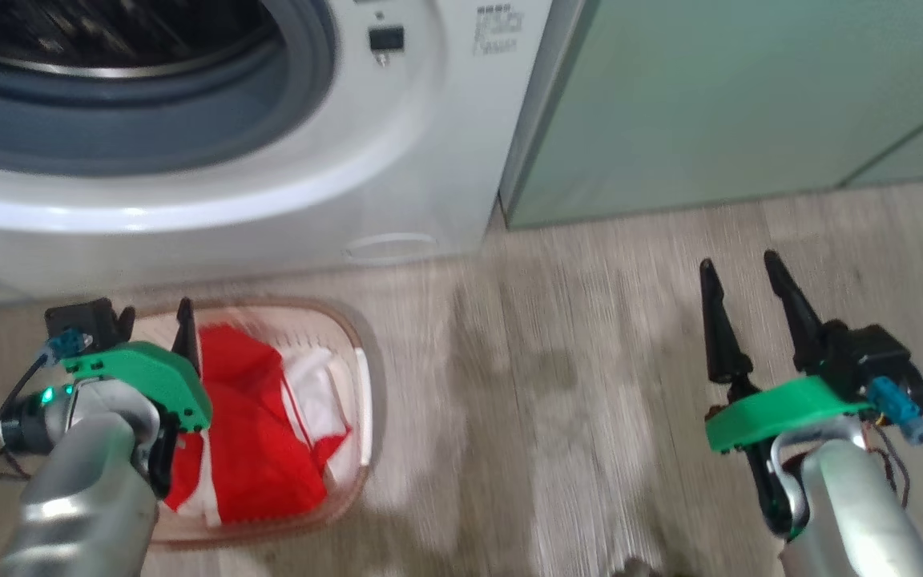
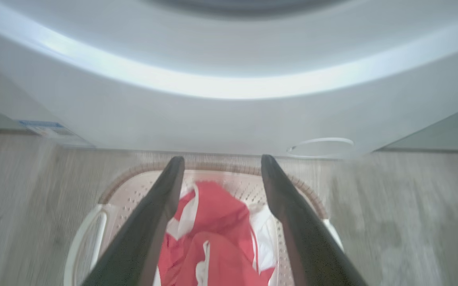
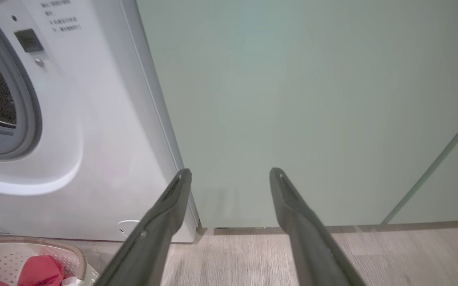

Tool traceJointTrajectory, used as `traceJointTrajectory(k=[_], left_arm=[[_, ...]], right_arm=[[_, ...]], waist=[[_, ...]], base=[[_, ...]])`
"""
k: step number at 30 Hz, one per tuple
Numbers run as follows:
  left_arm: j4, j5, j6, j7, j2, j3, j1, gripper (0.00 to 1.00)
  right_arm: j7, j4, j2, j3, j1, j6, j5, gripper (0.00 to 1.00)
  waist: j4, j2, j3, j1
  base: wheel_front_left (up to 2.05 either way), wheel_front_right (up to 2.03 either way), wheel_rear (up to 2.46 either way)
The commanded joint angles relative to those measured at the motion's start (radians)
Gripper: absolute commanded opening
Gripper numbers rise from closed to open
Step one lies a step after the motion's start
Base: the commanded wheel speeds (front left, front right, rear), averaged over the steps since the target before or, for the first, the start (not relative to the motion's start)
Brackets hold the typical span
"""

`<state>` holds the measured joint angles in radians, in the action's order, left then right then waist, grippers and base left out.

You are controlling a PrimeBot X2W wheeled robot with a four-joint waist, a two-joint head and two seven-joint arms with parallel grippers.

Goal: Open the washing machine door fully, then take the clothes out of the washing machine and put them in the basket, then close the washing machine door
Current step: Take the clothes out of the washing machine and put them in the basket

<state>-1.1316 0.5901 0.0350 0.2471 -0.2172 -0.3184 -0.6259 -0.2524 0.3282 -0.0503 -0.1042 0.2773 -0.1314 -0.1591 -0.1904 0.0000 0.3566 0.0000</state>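
Note:
The red and white clothes (image 1: 249, 433) lie in the cream basket (image 1: 364, 385) on the floor in front of the white washing machine (image 1: 397, 160). The drum mouth with its grey ring is uncovered; the washing machine door is out of view. My left gripper (image 1: 155, 320) hovers over the basket's left side. In the left wrist view the left gripper (image 2: 221, 161) is open above the clothes (image 2: 217, 222) and the basket (image 2: 133, 186), holding nothing. Off to the right, my right gripper (image 1: 742, 272) is open over bare floor. In its own view the right gripper (image 3: 231, 172) faces a cabinet.
Pale green cabinets (image 1: 710, 104) stand right of the washer, flush with its side. The cabinet front (image 3: 312, 111) is close ahead of the right gripper. Wood-look floor (image 1: 574, 401) stretches between the basket and the right arm. The head and left wrist views are motion-blurred.

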Motion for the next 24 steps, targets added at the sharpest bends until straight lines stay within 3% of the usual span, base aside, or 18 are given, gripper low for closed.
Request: traceJointTrajectory(k=[1,10,14,24], left_arm=[[0.111,-0.020,-0.003,0.014,-0.051,0.069,0.048,1.00],[0.521,-0.145,-0.016,0.015,-0.037,0.279,0.324,1.00],[0.591,-0.196,-0.017,0.015,-0.017,0.321,0.413,1.00],[0.652,-0.238,0.047,0.015,0.014,0.395,0.519,1.00]], right_arm=[[-0.009,-0.016,0.000,-0.027,-0.025,0.001,0.005,1.00],[-0.009,0.012,-0.001,-0.037,-0.096,0.001,-0.011,1.00],[-0.009,0.016,-0.001,-0.035,-0.127,0.001,-0.016,1.00],[-0.009,0.011,-0.001,-0.020,-0.181,0.001,-0.028,1.00]], waist=[[0.028,0.0000,-0.105,0.0000],[0.030,0.0000,-0.282,0.0000],[0.036,0.0000,-0.328,0.0000],[0.051,0.0000,-0.402,0.0000]], base=[[0.00,0.00,0.00],[0.00,0.00,0.00],[0.00,0.00,0.00],[0.00,0.00,0.00]])
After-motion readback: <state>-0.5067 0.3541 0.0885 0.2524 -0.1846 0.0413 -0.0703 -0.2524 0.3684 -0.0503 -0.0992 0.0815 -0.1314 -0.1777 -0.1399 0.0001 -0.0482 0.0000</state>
